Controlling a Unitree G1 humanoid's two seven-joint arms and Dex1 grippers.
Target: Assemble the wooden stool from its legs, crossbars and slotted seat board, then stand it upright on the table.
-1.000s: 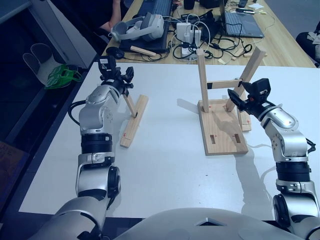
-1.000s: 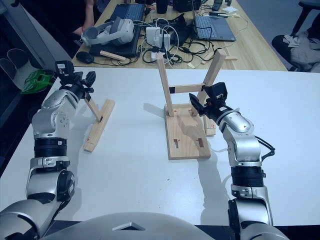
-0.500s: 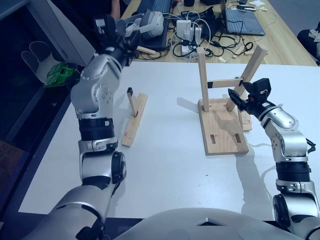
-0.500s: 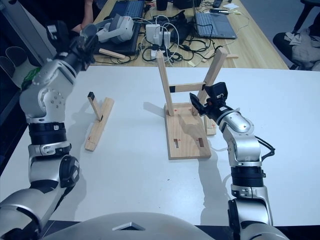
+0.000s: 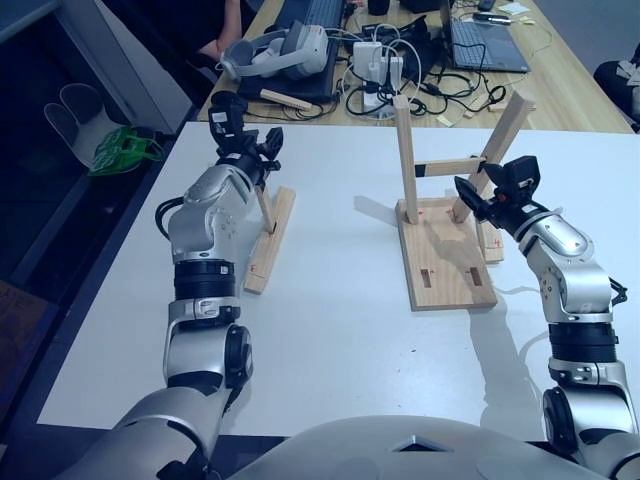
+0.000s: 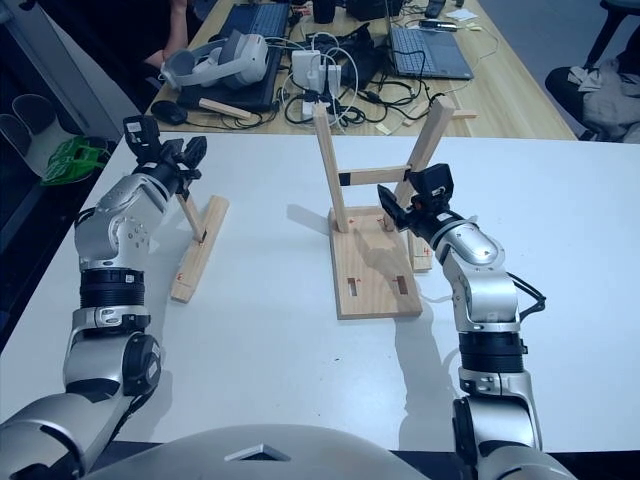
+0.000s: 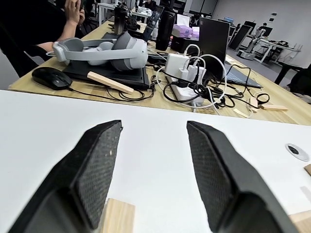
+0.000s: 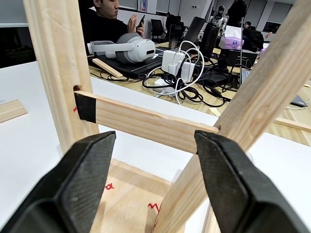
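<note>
Wooden stool parts lie in two groups on the table. Well left of the slotted seat board (image 5: 446, 265), a loose leg (image 5: 270, 248) lies flat, its long axis running away from the robot. A short crossbar (image 5: 266, 212) stands up out of it, slightly tilted. The left gripper (image 7: 153, 125) hangs just above that crossbar's top, fingers spread and empty. This arm is much the nearer, so a grasp probably calls for a drop along the crossbar's axis.

On the seat board's far end stand an upright leg (image 5: 404, 150) and a tilted leg (image 5: 500, 135), joined by a long crossbar (image 5: 452, 165). The right gripper (image 8: 154, 138) sits well above the table at the tilted leg, fingers apart on either side of it. Contact cannot be made out. Another leg (image 5: 491, 246) lies flat just right of the board, partly covered by the arm. Whether the tilted leg's foot sits in its slot is hidden.
</note>
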